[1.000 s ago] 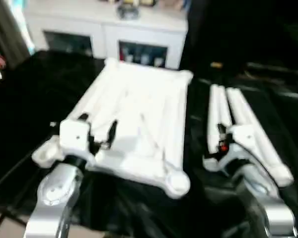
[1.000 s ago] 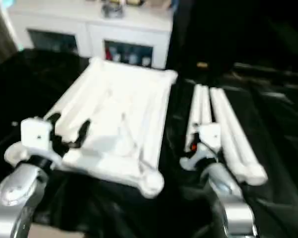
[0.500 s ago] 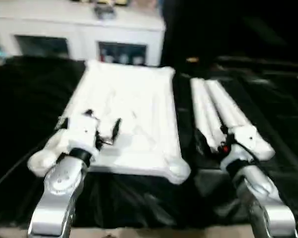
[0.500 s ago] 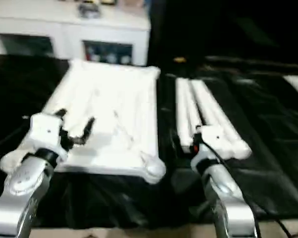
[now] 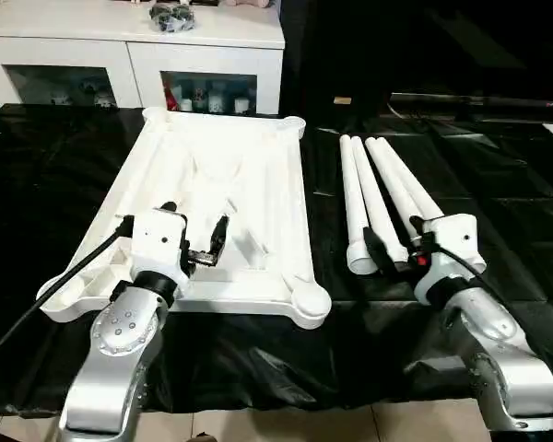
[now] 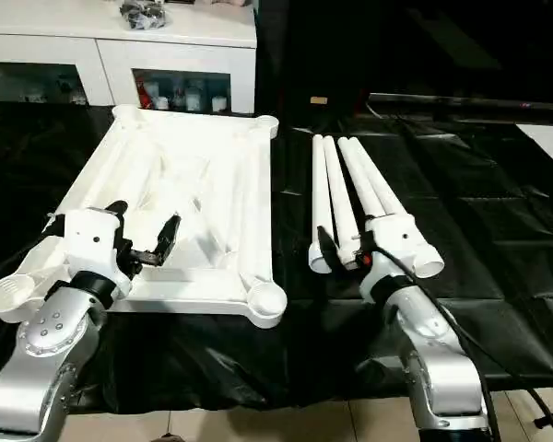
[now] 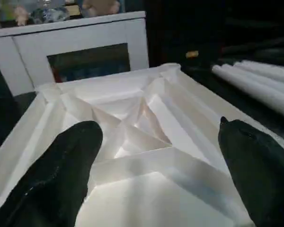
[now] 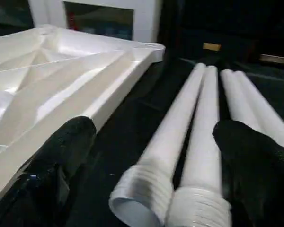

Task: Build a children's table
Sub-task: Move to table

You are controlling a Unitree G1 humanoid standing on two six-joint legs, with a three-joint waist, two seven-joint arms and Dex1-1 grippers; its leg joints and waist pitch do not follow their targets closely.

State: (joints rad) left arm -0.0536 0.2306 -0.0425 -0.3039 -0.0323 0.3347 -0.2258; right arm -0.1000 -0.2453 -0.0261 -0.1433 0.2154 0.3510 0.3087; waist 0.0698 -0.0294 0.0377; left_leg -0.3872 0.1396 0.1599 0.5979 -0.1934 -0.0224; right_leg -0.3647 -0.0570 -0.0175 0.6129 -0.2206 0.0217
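Legs (image 5: 380,198): four white tubes, right side of the black tabletop (image 5: 498,184), long axis running near to far.
Right hand (image 5: 394,252) wide open, empty, at their near flared ends (nearer arm for the pickup). Table top (image 5: 258,175) lies upside down to the left; left hand (image 5: 196,230) spread wide, empty, over its near edge.
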